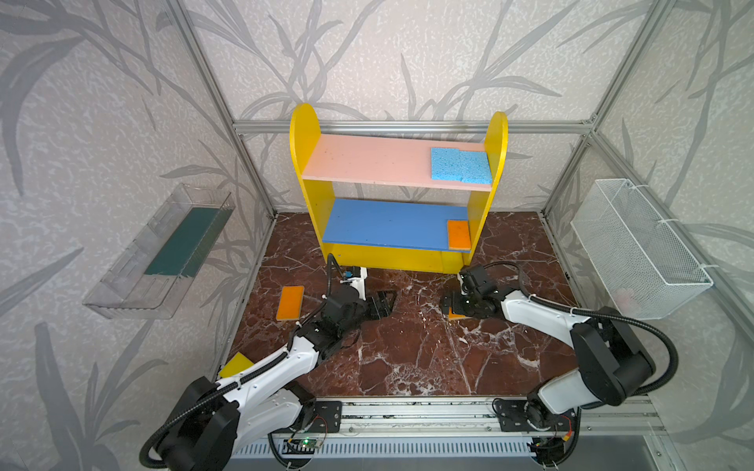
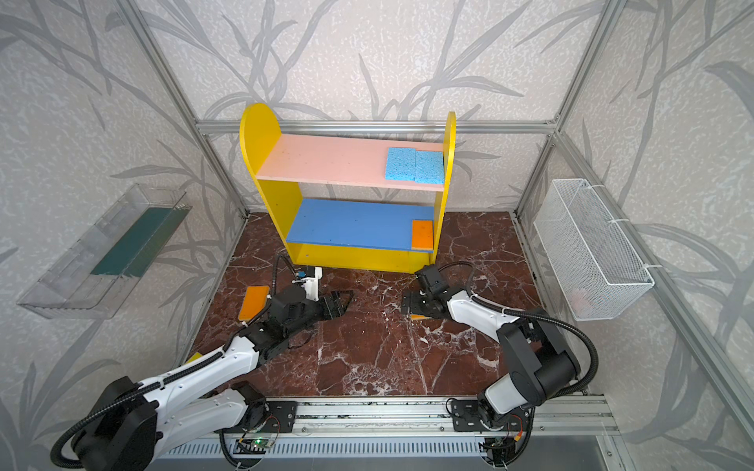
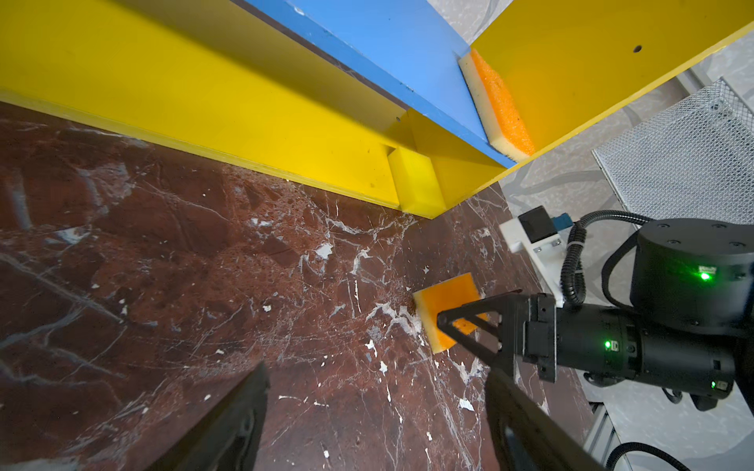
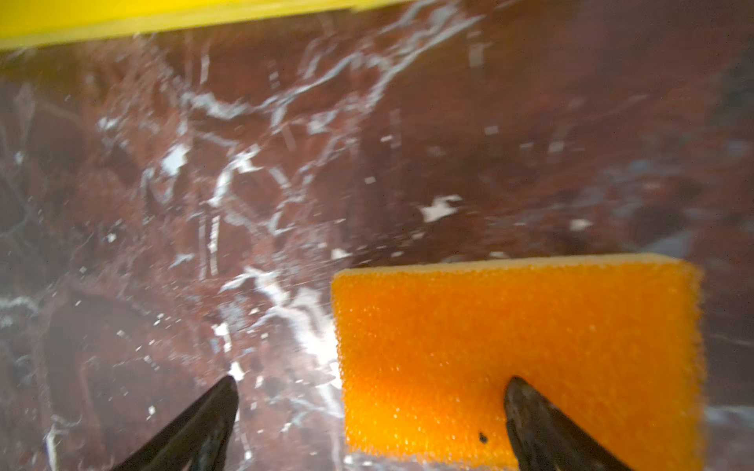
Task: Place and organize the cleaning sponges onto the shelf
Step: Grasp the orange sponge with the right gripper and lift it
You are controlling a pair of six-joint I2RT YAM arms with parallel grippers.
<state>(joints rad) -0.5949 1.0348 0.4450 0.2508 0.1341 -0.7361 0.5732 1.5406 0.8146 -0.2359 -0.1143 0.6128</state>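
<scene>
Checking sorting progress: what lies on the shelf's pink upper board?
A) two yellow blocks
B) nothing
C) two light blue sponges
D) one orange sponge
C: the light blue sponges lie side by side on the pink upper board; the shelved orange sponge sits on the blue middle board.

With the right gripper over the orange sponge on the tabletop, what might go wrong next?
1. The right gripper is open but off-centre: one finger sits over the orange sponge, the other over bare tabletop, so closing may only nudge or clip its edge.
2. The open left gripper points toward it nearby; they might collide.
3. A yellow sponge lies partly under the left arm and may get swept.
</scene>
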